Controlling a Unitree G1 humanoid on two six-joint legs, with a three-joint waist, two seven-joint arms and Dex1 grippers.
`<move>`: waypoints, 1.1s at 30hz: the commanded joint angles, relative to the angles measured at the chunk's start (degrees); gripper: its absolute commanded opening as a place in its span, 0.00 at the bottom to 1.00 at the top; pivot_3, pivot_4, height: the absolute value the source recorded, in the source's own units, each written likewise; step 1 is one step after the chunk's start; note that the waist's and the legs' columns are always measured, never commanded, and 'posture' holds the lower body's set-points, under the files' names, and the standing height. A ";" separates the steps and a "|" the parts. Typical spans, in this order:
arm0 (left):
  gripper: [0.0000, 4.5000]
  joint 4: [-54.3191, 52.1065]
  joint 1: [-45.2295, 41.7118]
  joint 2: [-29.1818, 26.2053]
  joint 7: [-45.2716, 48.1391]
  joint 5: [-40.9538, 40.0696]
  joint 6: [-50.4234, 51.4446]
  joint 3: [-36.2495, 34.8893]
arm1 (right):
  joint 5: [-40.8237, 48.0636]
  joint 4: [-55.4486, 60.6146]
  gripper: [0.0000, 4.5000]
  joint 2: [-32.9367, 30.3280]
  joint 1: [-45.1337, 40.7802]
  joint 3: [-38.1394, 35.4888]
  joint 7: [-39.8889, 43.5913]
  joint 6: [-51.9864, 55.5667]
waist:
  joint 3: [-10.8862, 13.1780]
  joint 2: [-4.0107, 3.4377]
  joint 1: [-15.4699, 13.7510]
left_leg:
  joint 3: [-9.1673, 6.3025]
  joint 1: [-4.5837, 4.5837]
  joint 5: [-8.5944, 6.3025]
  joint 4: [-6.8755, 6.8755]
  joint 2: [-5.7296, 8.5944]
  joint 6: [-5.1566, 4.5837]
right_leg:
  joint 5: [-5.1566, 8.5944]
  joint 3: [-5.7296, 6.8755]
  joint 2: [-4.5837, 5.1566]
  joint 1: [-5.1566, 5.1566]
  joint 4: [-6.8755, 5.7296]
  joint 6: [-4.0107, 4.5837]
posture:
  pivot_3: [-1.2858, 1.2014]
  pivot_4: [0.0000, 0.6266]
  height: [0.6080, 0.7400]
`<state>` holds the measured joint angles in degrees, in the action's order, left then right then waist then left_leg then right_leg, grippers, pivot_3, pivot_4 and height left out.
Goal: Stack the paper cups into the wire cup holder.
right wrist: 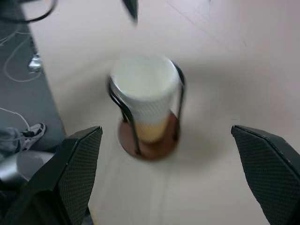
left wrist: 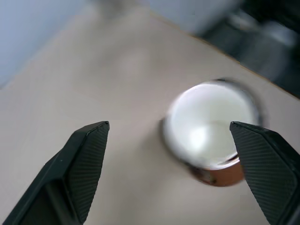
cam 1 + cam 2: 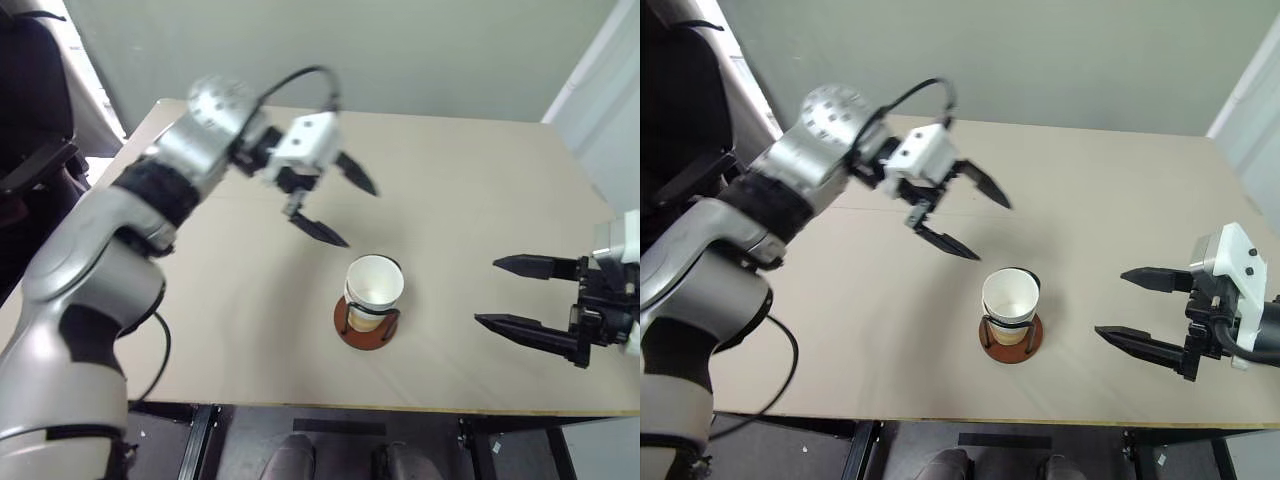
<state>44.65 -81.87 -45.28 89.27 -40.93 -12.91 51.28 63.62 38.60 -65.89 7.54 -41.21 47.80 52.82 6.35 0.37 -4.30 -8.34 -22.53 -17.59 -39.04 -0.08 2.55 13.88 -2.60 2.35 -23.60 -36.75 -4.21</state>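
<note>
The paper cups (image 3: 1011,300) sit nested in the wire cup holder (image 3: 1012,338), just below and right of the left gripper (image 3: 965,212), which hangs wide open and empty; the right gripper (image 3: 1140,308), also spread and empty, waits well apart; stacking looks finished; next, clear both arms.

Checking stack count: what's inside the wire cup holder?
Paper cups sit nested inside the wire cup holder, top one empty and white inside. How many are stacked underneath is hidden.

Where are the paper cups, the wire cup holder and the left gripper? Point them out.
paper cups (image 3: 1009,296): right eye view, white inside of the top cup.
wire cup holder (image 3: 1032,343): right eye view, reddish-brown base edge.
left gripper (image 3: 970,212): right eye view, midway between its open fingertips.
</note>
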 commanded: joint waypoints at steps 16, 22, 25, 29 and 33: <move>1.00 -32.66 56.11 -19.00 -29.18 3.31 36.30 -49.74 | -18.68 -20.83 1.00 7.23 3.25 -2.65 6.67 -8.74 | -0.02 0.08 0.69 | 0.03 0.99 -0.02 0.02 0.15 -0.09 | 0.29 -0.67 -0.08 0.35 -0.22 0.18 | 0.52 0.24 1.00; 1.00 -33.88 61.33 -23.17 -22.46 4.91 39.67 -55.77 | -20.17 -24.20 1.00 3.57 3.53 -2.43 13.60 -9.38 | -0.02 0.08 1.20 | 0.67 1.16 -0.04 0.20 0.12 -0.03 | 0.49 -0.74 -0.12 0.36 -0.31 0.52 | 0.52 0.24 1.00; 1.00 -33.65 60.92 -23.63 -20.24 5.27 41.48 -57.33 | -20.67 -25.52 1.00 2.55 2.98 -2.10 15.50 -9.50 | -0.02 0.08 1.19 | 0.69 1.19 -0.05 0.23 0.13 -0.02 | 0.50 -0.78 -0.10 0.36 -0.32 0.56 | 0.52 0.24 1.00; 1.00 -33.96 60.82 -24.04 -17.95 5.70 43.28 -58.97 | -21.06 -26.09 1.00 1.95 2.91 -2.08 17.63 -9.04 | -0.02 0.08 1.19 | 0.70 1.19 -0.09 0.30 0.12 -0.01 | 0.50 -0.79 -0.09 0.33 -0.31 0.56 | 0.52 0.24 1.00; 1.00 -33.73 60.60 -24.11 -16.83 6.25 44.51 -59.95 | -21.47 -26.59 1.00 1.64 2.42 -1.86 18.63 -8.75 | -0.02 0.08 1.23 | 0.72 1.18 -0.10 0.44 0.10 0.00 | 0.50 -0.81 -0.08 0.25 -0.30 0.56 | 0.52 0.24 1.00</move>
<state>11.78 -20.42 -68.11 71.54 -34.79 31.13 -6.32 42.37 11.87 -63.14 10.60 -42.16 65.62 44.16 6.34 0.45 -3.07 -7.61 -21.33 -17.69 -38.56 0.01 2.56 14.39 -3.41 2.27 -23.36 -37.05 -3.65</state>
